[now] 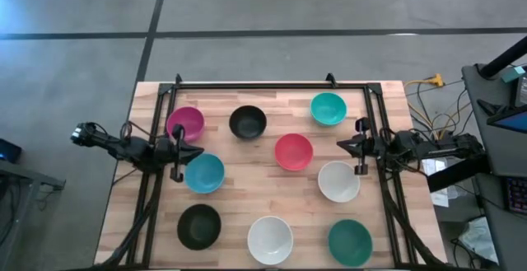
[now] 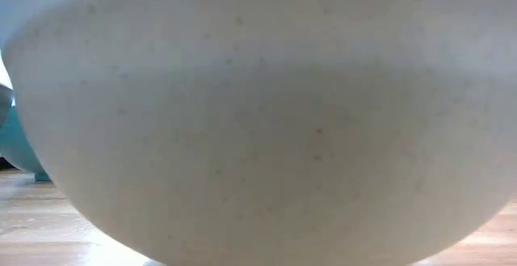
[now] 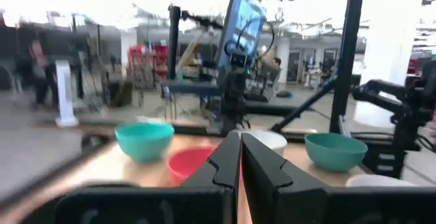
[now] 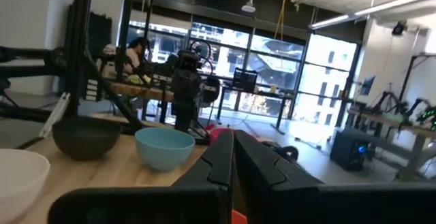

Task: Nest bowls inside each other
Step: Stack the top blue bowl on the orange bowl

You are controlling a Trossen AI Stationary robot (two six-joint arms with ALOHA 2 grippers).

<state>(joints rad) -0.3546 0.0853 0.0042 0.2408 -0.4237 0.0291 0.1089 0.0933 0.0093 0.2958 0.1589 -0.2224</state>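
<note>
Nine bowls sit spread over the wooden table (image 1: 247, 164), none of them nested. Taking the red bowl (image 1: 294, 151) as the centre of a clock seen from above, the black bowl (image 1: 247, 122) lies at about ten o'clock, the magenta bowl (image 1: 185, 123) farther out the same way, and the teal bowl (image 1: 328, 109) at one. A white bowl (image 1: 338, 181) sits near at four, the dark green bowl (image 1: 350, 242) at five, a second white bowl (image 1: 270, 239) at about six, a second black bowl (image 1: 199, 226) at eight, and the light blue bowl (image 1: 204, 173) at about nine. The left gripper (image 1: 177, 152) hangs at the table's left edge, between the magenta and light blue bowls, its fingers pressed together and holding nothing. The right gripper (image 1: 359, 146) hangs at the right edge, just above the nearer white bowl, its fingers likewise pressed together and empty. At table height, a white bowl fills nearly the whole low view.
</note>
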